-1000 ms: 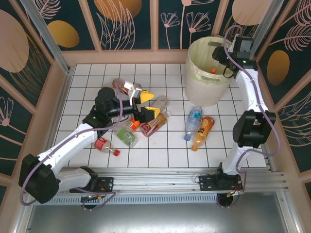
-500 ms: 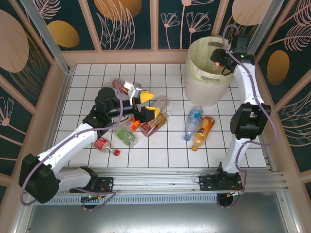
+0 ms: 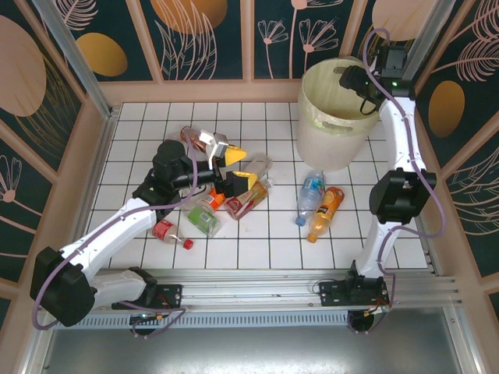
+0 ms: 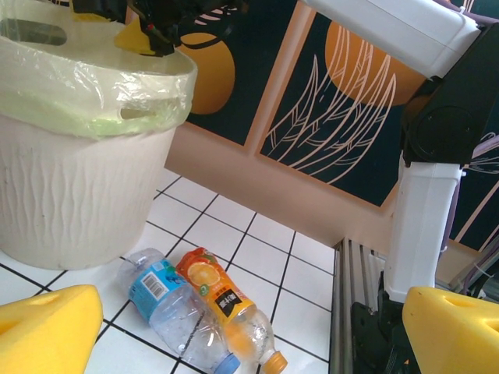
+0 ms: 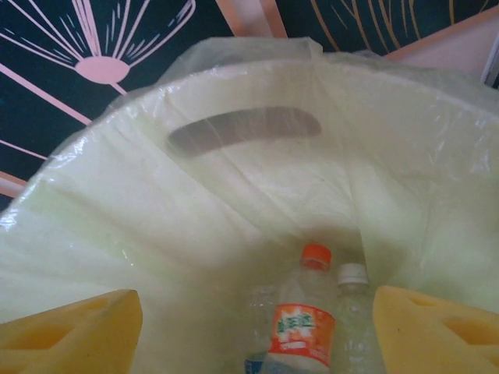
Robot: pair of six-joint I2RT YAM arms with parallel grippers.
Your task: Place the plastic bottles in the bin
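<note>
We are finishing a drop: right jaws are hanging wide apart and empty over the bin (image 3: 323, 144), an orange-capped bottle (image 5: 300, 327) lying inside. Left jaws are gaping empty left of the bin over scattered bottles (image 3: 248, 200); we are likely grasping one next.

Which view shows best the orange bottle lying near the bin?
The left wrist view: the orange bottle is close, its label and cap clear. The top external view shows it small, beside the blue-labelled bottle.
</note>
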